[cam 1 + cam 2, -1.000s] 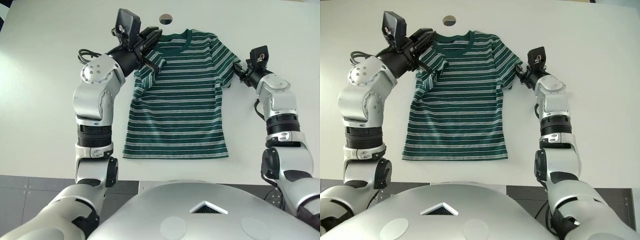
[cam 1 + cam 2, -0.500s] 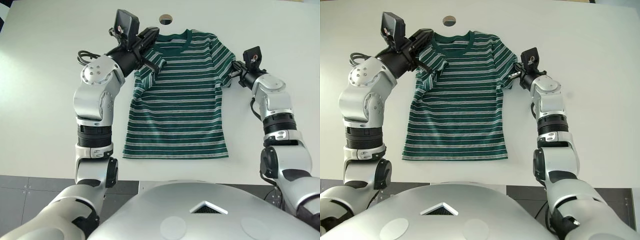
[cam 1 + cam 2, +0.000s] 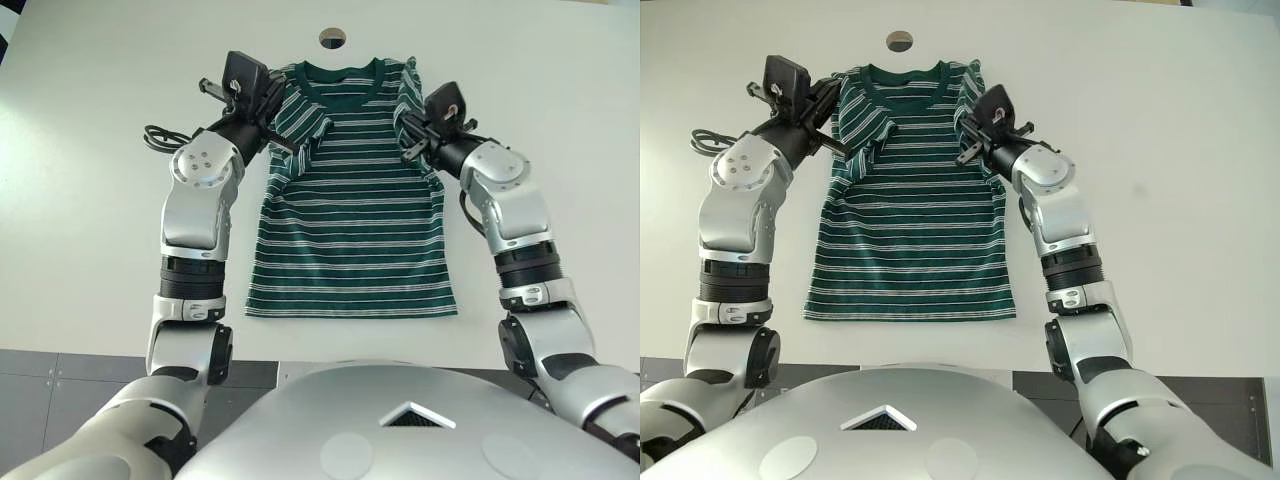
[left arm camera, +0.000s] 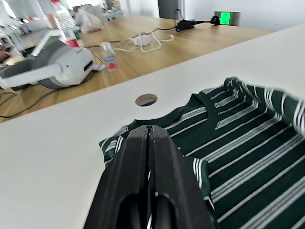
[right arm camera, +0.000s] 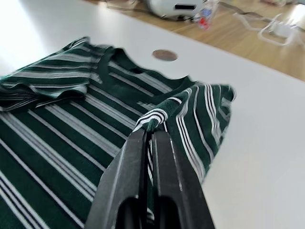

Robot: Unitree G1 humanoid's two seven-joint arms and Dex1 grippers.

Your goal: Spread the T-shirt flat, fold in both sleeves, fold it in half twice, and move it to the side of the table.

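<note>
The green striped T-shirt (image 3: pixel 350 230) lies face up in the middle of the white desk (image 3: pixel 90 250), with its collar (image 3: pixel 345 80) at the far edge and its hem nearest the robot. The left sleeve (image 3: pixel 300 125) is turned in over the chest. The left claw (image 4: pixel 149 128) sits just over that fold with its fingers together; whether any cloth is caught between them cannot be told. The right claw (image 5: pixel 148 131) is clamped on the hem of the right sleeve (image 5: pixel 190 109), holding it raised above the shoulder.

The shirt looks light, soft and limp. It will likely sag from any single pinch, crease easily and slide on the smooth desk. Holding it at hems and corners, with both claws working together, should suit the halving folds best.
</note>
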